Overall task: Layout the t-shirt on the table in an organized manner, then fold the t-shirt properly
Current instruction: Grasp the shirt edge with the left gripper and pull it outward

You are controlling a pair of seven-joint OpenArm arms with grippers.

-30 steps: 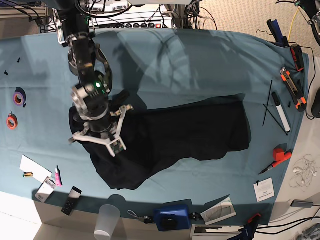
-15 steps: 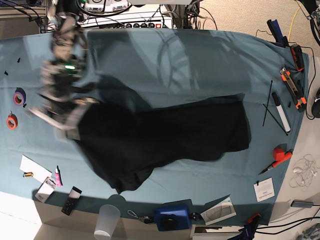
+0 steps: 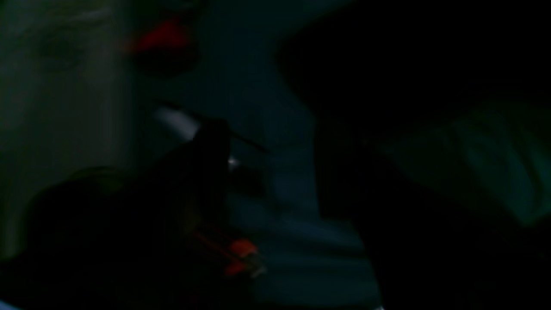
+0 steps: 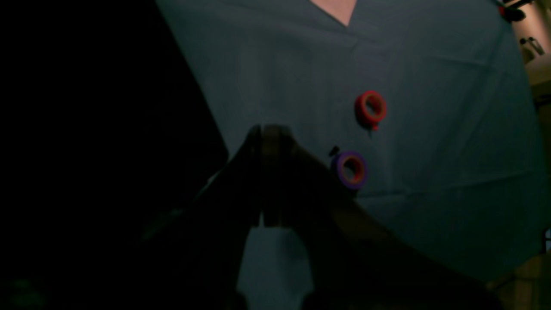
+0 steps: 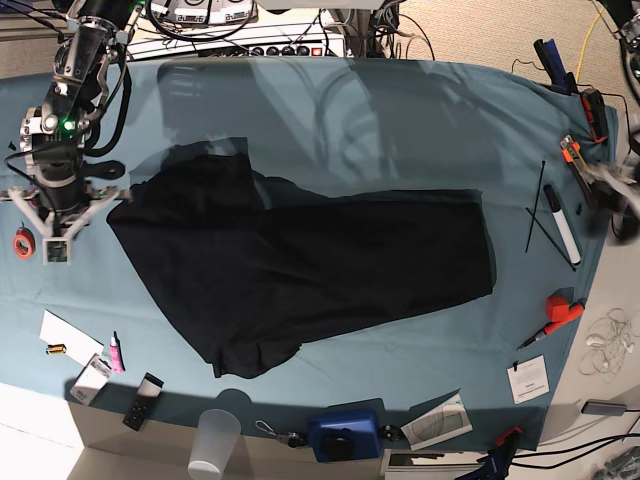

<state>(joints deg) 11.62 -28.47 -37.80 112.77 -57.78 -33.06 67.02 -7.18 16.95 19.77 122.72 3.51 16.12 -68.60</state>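
The t-shirt (image 5: 300, 275) lies spread across the middle of the table (image 5: 400, 120), plain black side up, running from near the left edge toward the right edge, where its straight hem stops short of a white marker (image 5: 562, 225). One lobe of cloth points toward the front edge, above a clear plastic cup (image 5: 213, 443); another bunches toward the back-left.

A second ago the shirt was a tighter heap and the right gripper (image 5: 52, 232) stood over its left part, well in from the table's edge. Half a second ago the arm was a blur sweeping toward the left edge with cloth trailing. Now the gripper sits near the left edge, beside the red tape roll (image 5: 22, 242), and the shirt's left end has been drawn out into a wide corner that reaches up to it. The right end of the shirt has barely shifted.

In the right wrist view the right gripper's (image 4: 263, 172) jaws are pressed together; black cloth fills the left of that view, but the view is too dark to tell whether any is pinched. The red tape roll (image 4: 370, 107) and a purple tape roll (image 4: 351, 169) lie on the teal cloth just beyond.

The left gripper (image 5: 615, 195) appears only as a blur at the right edge, new since the earlier frames. Its jaws stand partly open, with nothing seen held; the left wrist view is too dark to add much.
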